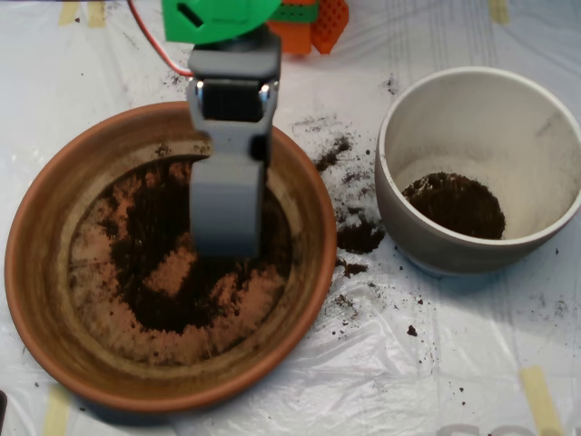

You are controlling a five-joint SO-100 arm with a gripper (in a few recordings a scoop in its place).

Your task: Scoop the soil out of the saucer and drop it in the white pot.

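- Grey scoop [227, 213], nearest the lens: a smooth, matt clamshell with a boxy upper housing and a rounded shell below; it is hung over the middle of the saucer, its lower end above the dark patch. Whether its halves are parted or closed cannot be told from above, and any load is hidden.
- Arm parts: a green plastic piece [218, 18] and an orange block [313, 23] are seen at the far edge, with a red wire [150, 41] just to their left.
- Saucer [36, 263], left half of the scene: a large, round, shallow terracotta dish with a thick rim, matt and orange-brown.
- Soil [159, 254]: dark brown-black and crumbly, spread thinly in an uneven patch over the saucer floor, with bare clay showing through in places; part of it is covered by the scoop.
- White pot [545, 109], right and a little farther away: round, deep, off-white inside with a smooth rim and a greyish outer wall; a small dark heap [454, 204] is held at its bottom. It is set near the saucer but apart from it.
- Spilled crumbs [356, 232]: scattered between saucer and pot, thickest near the pot's left wall.
- Table covering [436, 381]: clear, wrinkled plastic sheeting over a pale surface, fixed with yellowish tape strips [540, 395].
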